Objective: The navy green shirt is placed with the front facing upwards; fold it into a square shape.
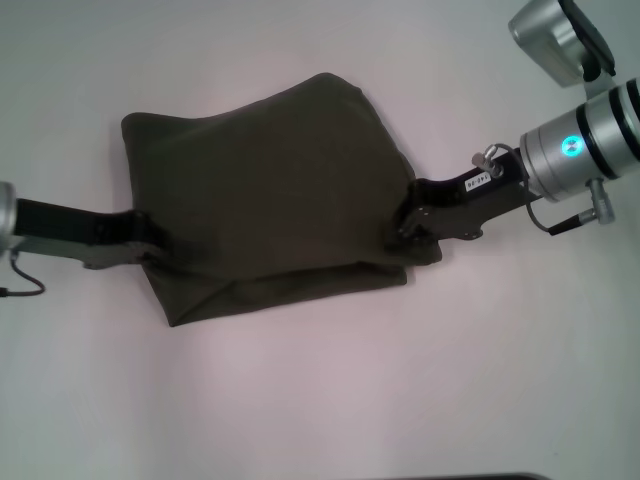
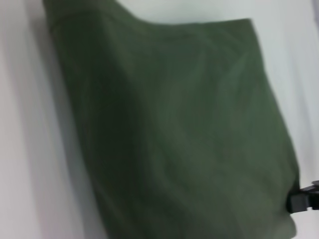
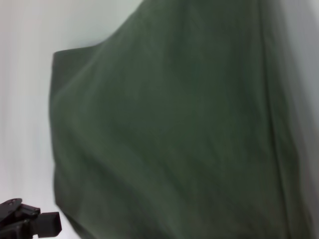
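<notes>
The navy green shirt (image 1: 270, 190) lies in the middle of the white table, doubled over, with a lower layer showing along its near edge. No lettering or neck shows. My left gripper (image 1: 150, 243) reaches into its left side and my right gripper (image 1: 408, 225) into its right side. Each is shut on the cloth, and the upper layer lies over the lower one between them. The fingertips show at the cloth's edges. In the left wrist view the shirt (image 2: 174, 129) fills the picture, with the right gripper (image 2: 304, 201) at its far edge. Across the shirt (image 3: 174, 129) in the right wrist view, the left gripper (image 3: 30, 224) shows.
The white table (image 1: 320, 400) surrounds the shirt on all sides. A dark strip of its front edge (image 1: 470, 477) shows at the bottom of the head view. The right arm's silver wrist (image 1: 580, 145) with a lit ring hangs at the right.
</notes>
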Available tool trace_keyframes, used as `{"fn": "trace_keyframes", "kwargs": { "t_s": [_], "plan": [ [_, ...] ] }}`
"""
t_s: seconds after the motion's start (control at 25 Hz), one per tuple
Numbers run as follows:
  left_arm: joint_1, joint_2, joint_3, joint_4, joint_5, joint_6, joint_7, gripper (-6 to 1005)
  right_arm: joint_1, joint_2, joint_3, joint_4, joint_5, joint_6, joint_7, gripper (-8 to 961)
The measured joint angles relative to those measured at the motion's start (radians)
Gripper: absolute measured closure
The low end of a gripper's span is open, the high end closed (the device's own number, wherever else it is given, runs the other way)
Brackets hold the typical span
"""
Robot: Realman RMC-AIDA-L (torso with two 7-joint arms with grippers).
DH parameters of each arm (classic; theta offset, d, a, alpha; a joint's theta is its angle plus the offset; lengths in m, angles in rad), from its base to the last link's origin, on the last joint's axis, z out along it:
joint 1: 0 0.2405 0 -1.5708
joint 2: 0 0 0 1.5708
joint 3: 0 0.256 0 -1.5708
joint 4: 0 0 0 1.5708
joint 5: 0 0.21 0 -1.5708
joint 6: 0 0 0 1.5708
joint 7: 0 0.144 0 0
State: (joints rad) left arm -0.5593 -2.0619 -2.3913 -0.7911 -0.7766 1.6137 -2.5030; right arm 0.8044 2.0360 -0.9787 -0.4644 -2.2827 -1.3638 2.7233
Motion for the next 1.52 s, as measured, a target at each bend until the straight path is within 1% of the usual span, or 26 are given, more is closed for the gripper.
{"fn": "trace_keyframes", "kwargs": {
  "t_s": [0.2, 0.36, 0.4, 0.56, 0.6, 0.72, 0.8, 0.88, 1.0, 1.12, 1.28, 1.52],
  "plan": [
    [0.007, 0.011, -0.092, -0.015, -0.002, 0.071, 0.04, 987, 0.009, -0.006, 0.02, -0.036, 0.01, -0.044, -0.006, 950],
    [0.004, 0.013, -0.136, -0.014, -0.005, 0.078, 0.048, 987, 0.01, -0.012, 0.028, -0.06, 0.01, -0.051, -0.005, 949],
    [0.002, 0.011, -0.137, -0.012, -0.006, 0.073, 0.047, 987, 0.01, -0.013, 0.031, -0.06, 0.01, -0.05, -0.005, 948],
    [-0.011, -0.008, -0.121, -0.002, 0.017, 0.01, 0.027, 986, 0.01, -0.012, 0.035, -0.06, 0.011, -0.046, -0.006, 946],
    [-0.013, -0.009, -0.112, 0.001, 0.027, -0.005, 0.018, 986, 0.01, -0.011, 0.035, -0.06, 0.011, -0.046, -0.006, 946],
    [-0.015, -0.006, -0.079, 0.012, 0.05, -0.033, -0.003, 987, 0.006, -0.01, 0.035, -0.06, 0.011, -0.049, -0.006, 944],
    [-0.009, -0.001, -0.078, 0.008, 0.051, -0.029, -0.005, 987, 0.004, -0.009, 0.035, -0.061, 0.011, -0.051, -0.006, 943],
    [0.003, 0.008, -0.085, 0.0, 0.048, -0.019, -0.005, 988, 0.002, -0.008, 0.035, -0.061, 0.011, -0.051, -0.006, 942],
    [0.03, 0.029, -0.088, -0.006, 0.052, -0.007, -0.026, 988, 0.002, -0.008, 0.035, -0.061, 0.011, -0.052, -0.005, 941],
    [0.057, 0.037, -0.089, -0.019, 0.052, -0.013, -0.055, 989, 0.002, -0.008, 0.035, -0.061, 0.011, -0.053, -0.006, 939],
    [0.071, 0.038, -0.082, -0.027, 0.054, -0.021, -0.079, 990, 0.002, -0.008, 0.035, -0.061, 0.011, -0.052, -0.006, 937],
    [0.063, 0.025, -0.064, -0.011, 0.06, -0.033, -0.082, 991, 0.002, -0.009, 0.035, -0.061, 0.011, -0.053, -0.007, 935]
  ]
}}
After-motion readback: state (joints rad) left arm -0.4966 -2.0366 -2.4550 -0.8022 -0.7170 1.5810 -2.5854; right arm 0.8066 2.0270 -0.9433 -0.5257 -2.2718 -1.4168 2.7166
